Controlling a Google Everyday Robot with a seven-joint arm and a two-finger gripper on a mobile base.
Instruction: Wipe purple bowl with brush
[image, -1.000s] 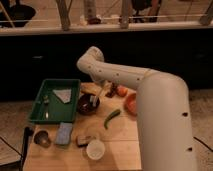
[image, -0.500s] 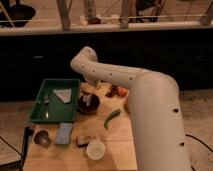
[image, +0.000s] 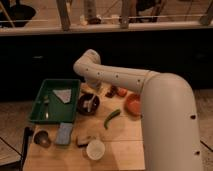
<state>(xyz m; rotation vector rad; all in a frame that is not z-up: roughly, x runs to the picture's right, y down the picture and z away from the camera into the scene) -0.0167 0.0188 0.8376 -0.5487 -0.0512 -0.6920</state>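
1. Small, glossy, dark-purple round bowl (image: 88, 105) on the pale wooden table (image: 125, 145), just right of the green plastic tray (image: 37, 107).
2. Slim pale-handled brush (image: 90, 102) upright inside that bowl, lower end against its inner surface.
3. Gripper (image: 92, 93) directly above the bowl, clamped on the brush's upper end.
4. Long green vegetable (image: 111, 118) just right of the bowl, round orange bowl (image: 132, 104) beyond.
5. White cup (image: 95, 148) near the table's front edge, well apart.

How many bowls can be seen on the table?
2. The purple bowl lies right of the green tray, under the gripper; the orange bowl lies further right, beside the arm. The arm may hide others.
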